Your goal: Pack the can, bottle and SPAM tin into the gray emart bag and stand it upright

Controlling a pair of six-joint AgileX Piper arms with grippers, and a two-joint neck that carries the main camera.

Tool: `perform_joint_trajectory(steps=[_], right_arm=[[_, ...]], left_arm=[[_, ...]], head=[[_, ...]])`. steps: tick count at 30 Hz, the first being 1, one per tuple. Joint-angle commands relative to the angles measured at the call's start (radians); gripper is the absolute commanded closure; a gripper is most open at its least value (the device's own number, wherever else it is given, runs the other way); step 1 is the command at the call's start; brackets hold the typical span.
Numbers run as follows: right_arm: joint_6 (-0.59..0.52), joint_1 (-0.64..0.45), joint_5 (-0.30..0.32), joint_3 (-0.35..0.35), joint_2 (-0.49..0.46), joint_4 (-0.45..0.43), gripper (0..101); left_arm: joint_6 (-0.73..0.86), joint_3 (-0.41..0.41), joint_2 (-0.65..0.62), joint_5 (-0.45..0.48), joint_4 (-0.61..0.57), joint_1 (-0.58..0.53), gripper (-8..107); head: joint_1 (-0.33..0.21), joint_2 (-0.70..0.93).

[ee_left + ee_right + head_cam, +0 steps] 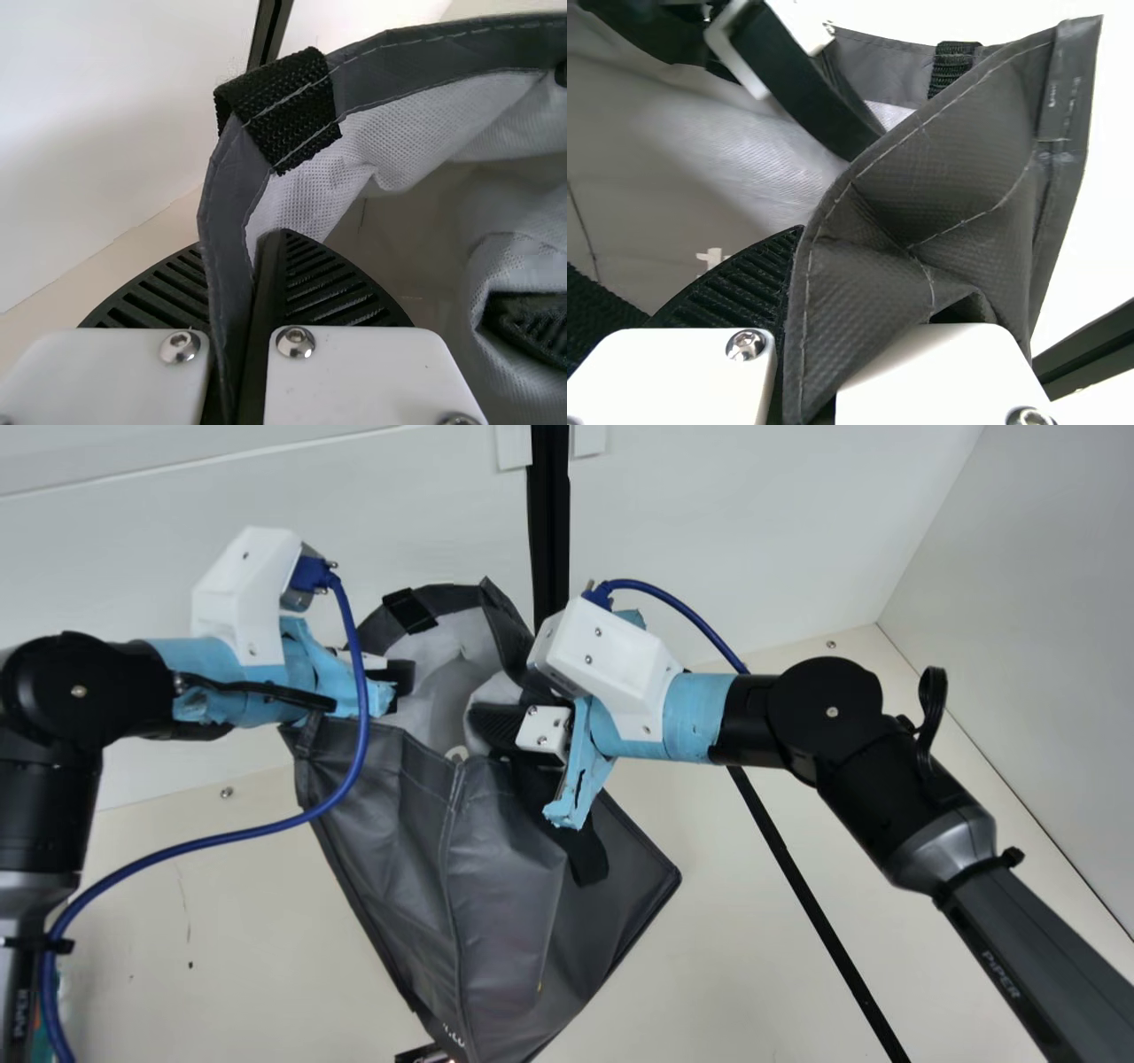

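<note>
The left pincer (403,679) is gripping the rim of the gray bag (505,886); the right pincer (507,713) is clenching a folded edge; the bag is gaping between them.

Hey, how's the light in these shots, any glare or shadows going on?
Main view: soft sheen along the folds of the gray bag. Left wrist view: small glints on the screws, gentle shading on the wall. Right wrist view: background beside the bag washed out nearly plain white.
</note>
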Motion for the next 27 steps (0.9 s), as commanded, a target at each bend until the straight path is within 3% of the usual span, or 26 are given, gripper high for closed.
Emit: perform_joint_trajectory(steps=[1,15,27], right_arm=[[0.000,0.000,0.000,0.000,0.000,0.000,101],[0.000,0.000,-0.001,0.000,0.000,0.000,101],[0.000,0.000,-0.001,0.000,0.000,0.000,101]], left_arm=[[0.000,0.000,0.000,0.000,0.000,0.000,107],[0.000,-0.003,0.000,0.000,0.000,0.000,107],[0.000,-0.003,0.000,0.000,0.000,0.000,67]], head=[[-0.023,-0.001],[-0.023,-0.001],[-0.023,-0.001]])
